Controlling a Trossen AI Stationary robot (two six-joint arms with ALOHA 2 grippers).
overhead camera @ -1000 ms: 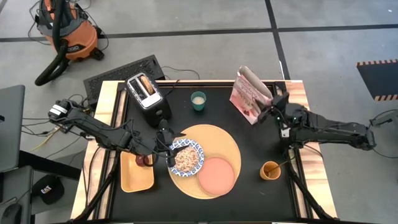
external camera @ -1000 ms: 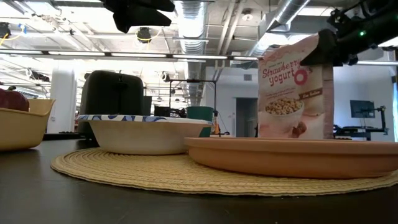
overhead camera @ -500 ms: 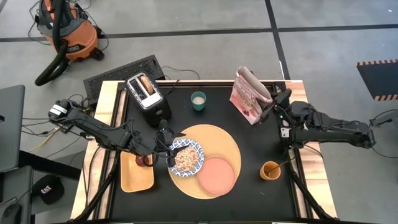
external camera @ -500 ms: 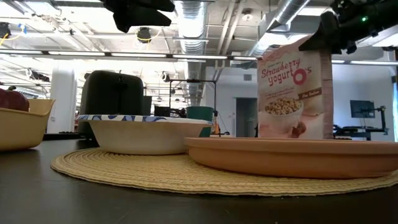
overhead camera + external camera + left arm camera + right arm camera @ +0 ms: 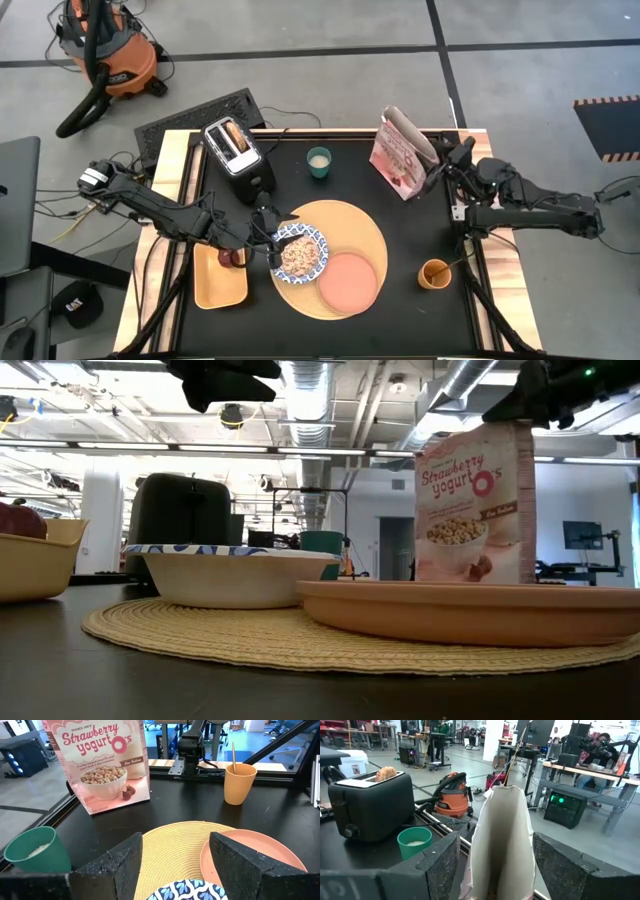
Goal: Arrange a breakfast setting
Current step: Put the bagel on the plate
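Right gripper (image 5: 447, 165) fingers spread wide, empty, straddling the open top of the upright Strawberry Yogurt O's box (image 5: 402, 155); left gripper (image 5: 268, 240) fingers open over the blue-and-white patterned bowl (image 5: 301, 252).

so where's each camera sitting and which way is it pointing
High: overhead, straight down on the table; both arms show.
Low: table height, level across the tan board; arms overhead.
Left wrist: over the patterned bowl, facing the cereal box; own jaws open.
Right wrist: at the box's open top, facing the toaster; own jaws open.
Both wrist views share the green cup.
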